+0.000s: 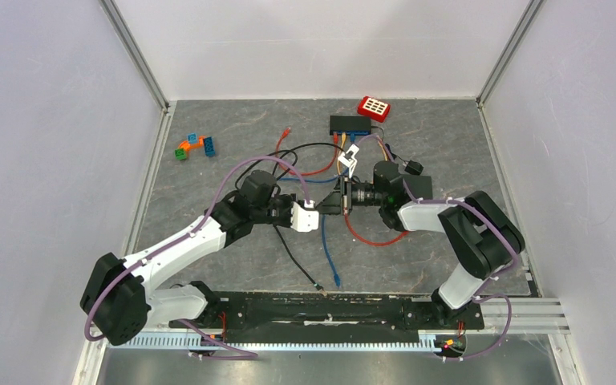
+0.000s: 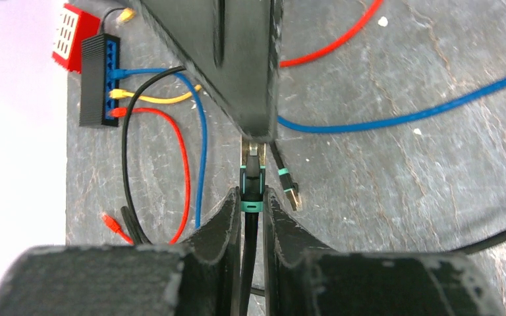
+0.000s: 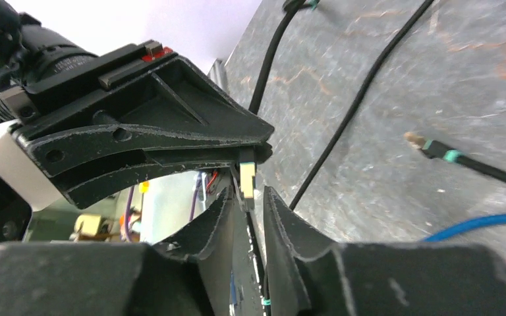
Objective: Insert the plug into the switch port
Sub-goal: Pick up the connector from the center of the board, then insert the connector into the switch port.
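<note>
The plug (image 2: 252, 179), black with teal bands and a clear tip, hangs in mid-air over the middle of the mat. My left gripper (image 2: 252, 194) is shut on its boot, and the black cable runs back between the fingers. Facing it head-on, my right gripper (image 3: 250, 194) has its jaws slightly apart around the plug's tip (image 3: 247, 176), with a gap on one side. Both grippers meet nose to nose (image 1: 342, 201). The black switch (image 1: 349, 124) with blue ports lies at the back of the mat, its port face (image 2: 111, 79) taking blue, yellow and red cables.
A red keypad box (image 1: 374, 107) sits by the switch. Coloured bricks (image 1: 192, 147) lie at the back left. A second teal-banded plug (image 2: 290, 189) rests on the mat just below. Red (image 1: 369, 237), blue (image 1: 329, 257) and black cables loop across the middle.
</note>
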